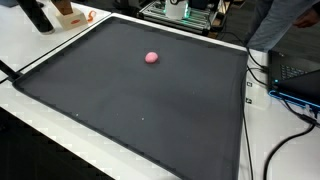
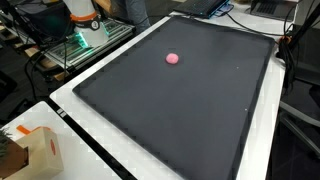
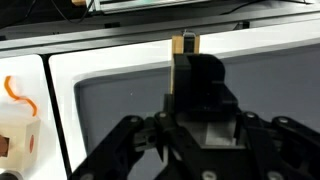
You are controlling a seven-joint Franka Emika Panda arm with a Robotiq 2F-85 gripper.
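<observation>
White bench [image 3: 110, 62] in a busy lab, a big dark mat [image 1: 150, 100] over most of it, one small pink ball [image 1: 151, 57] on the mat.

In both exterior views I see the ball [image 2: 172, 59] alone toward the mat's far end, touching nothing. It does not show in my wrist view. There the jaws look about half open over the mat's edge, with a small tan bit at their tip that I cannot identify. A cardboard box [image 3: 15, 125] with an orange mark stands close on the bench, off the mat. I judge the ball light, round and quick to roll, perhaps soft. I would come straight down and pinch it across its widest part. The box looks light and easy to crush, so grip its side walls gently.
</observation>
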